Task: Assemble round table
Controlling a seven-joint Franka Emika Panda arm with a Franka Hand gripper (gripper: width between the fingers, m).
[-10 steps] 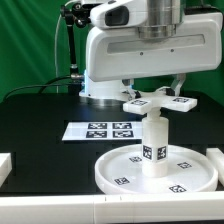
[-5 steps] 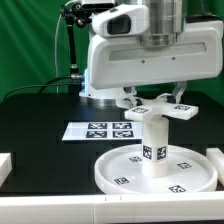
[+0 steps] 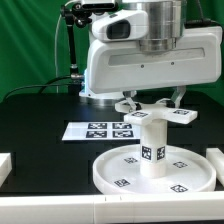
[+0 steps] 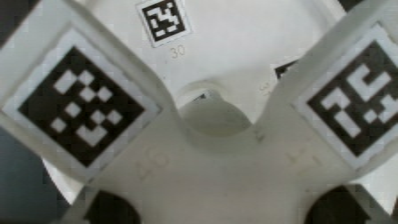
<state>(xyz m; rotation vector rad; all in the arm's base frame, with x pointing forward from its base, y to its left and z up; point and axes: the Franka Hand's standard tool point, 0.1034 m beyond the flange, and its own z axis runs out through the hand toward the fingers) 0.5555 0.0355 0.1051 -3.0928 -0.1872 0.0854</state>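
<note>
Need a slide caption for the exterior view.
Panda gripper holds white cross-shaped plastic foot atop short white cylindrical leg standing in large rimmed white disc.

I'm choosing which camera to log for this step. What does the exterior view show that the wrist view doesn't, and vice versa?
Only the exterior view shows the marker board and the robot arm. Only the wrist view shows the cross-shaped foot close up. Both show the foot's tagged arms.

black table (image 3: 40,112) | on it: round disc (image 3: 105,170), marker board (image 3: 98,130), white bars (image 3: 5,165)
</note>
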